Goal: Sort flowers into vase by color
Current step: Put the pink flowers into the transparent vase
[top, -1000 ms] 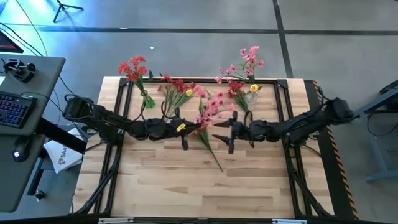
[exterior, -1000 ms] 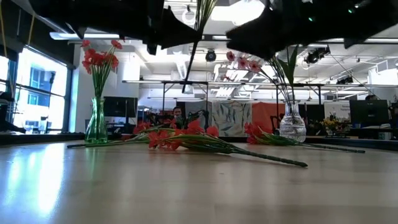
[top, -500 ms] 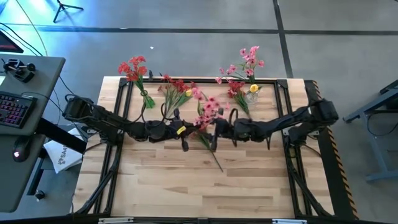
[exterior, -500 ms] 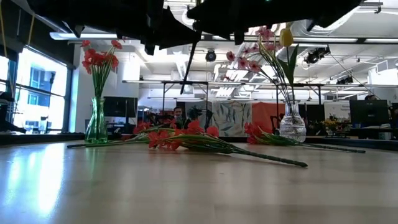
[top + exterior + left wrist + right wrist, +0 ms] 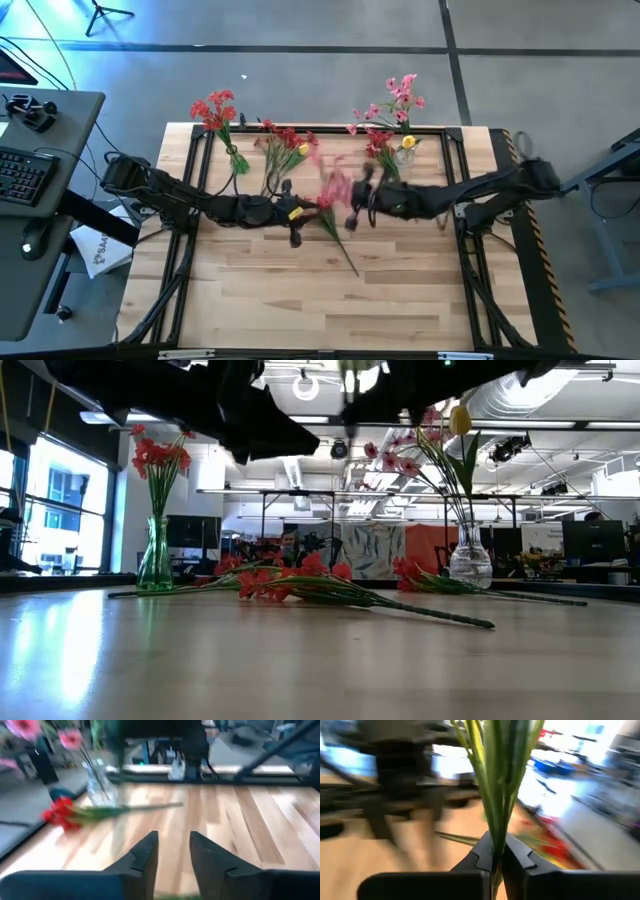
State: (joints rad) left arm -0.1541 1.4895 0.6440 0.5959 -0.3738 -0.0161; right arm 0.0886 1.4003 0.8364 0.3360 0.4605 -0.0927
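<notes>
My right gripper (image 5: pixel 496 854): clamped tight on the green stems of a pink flower spray (image 5: pixel 334 183), up off the table near the middle; I grip low on the stems so the blossoms hang free and the stem end can go into a vase neck

My left gripper (image 5: pixel 171 851): fingers a little apart with nothing between them, parked just at nine o'clock of the right one; it stands clear so the spray can swing away, as I judge it

Pink spray: held in the air, blurred in the overhead view, blossoms toward eleven o'clock of my right gripper

Clear vase (image 5: pixel 405 152): at the table's far edge, one o'clock from centre, already holding pink blooms and a yellow one; the likely home for this spray by colour

Green vase (image 5: pixel 155 556): far edge, eleven o'clock from centre, holding red blooms only

Loose flowers (image 5: pixel 300 582): red sprays lying flat on the table toward the far side, between the two vases, waiting their turn

Loose stem (image 5: pixel 340 245): lies on the wood just at six o'clock of my grippers

Table (image 5: pixel 260 300): near half bare wood

Next, in my judgement: carry the spray toward one o'clock and lower the stems into the clear vase without knocking it
</notes>
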